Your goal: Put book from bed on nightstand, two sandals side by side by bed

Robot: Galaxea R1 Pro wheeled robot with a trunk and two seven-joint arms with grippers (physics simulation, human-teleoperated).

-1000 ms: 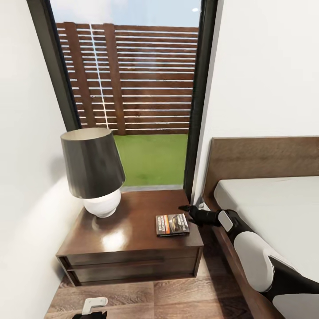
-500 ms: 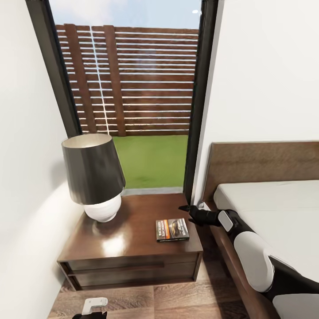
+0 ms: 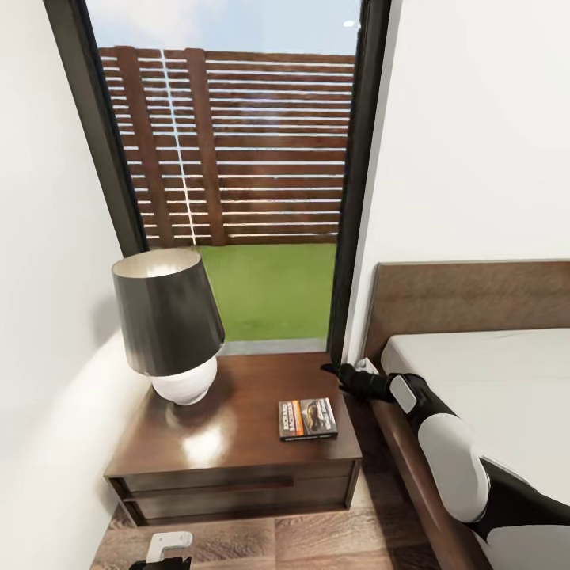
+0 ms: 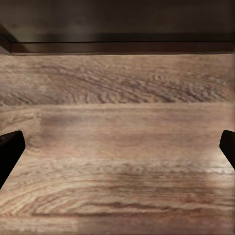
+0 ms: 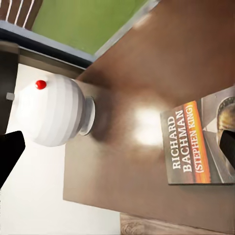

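The book [image 3: 307,419] lies flat on the nightstand [image 3: 229,467], near its front right corner, with its orange band and "RICHARD BACHMAN" lettering showing in the right wrist view [image 5: 196,147]. My right gripper [image 3: 331,369] hovers open just beyond the book, over the nightstand's back right corner beside the bed [image 3: 491,380]. It holds nothing; its black fingertips [image 5: 10,156] stand wide apart. My left gripper [image 4: 117,149] is open and empty, low over the wood-plank floor [image 4: 117,98] in front of the nightstand. The sandals are out of view.
A lamp [image 3: 168,321] with a dark shade and round white base [image 5: 51,110] stands on the nightstand's left half. A tall dark-framed window [image 3: 237,158] rises behind it. White walls close in at left and right, and the bed's headboard [image 3: 467,305] lines the right wall.
The whole picture has slid downward, so the camera moved. The book stays put on the nightstand. My right gripper now stands a little farther from the book.
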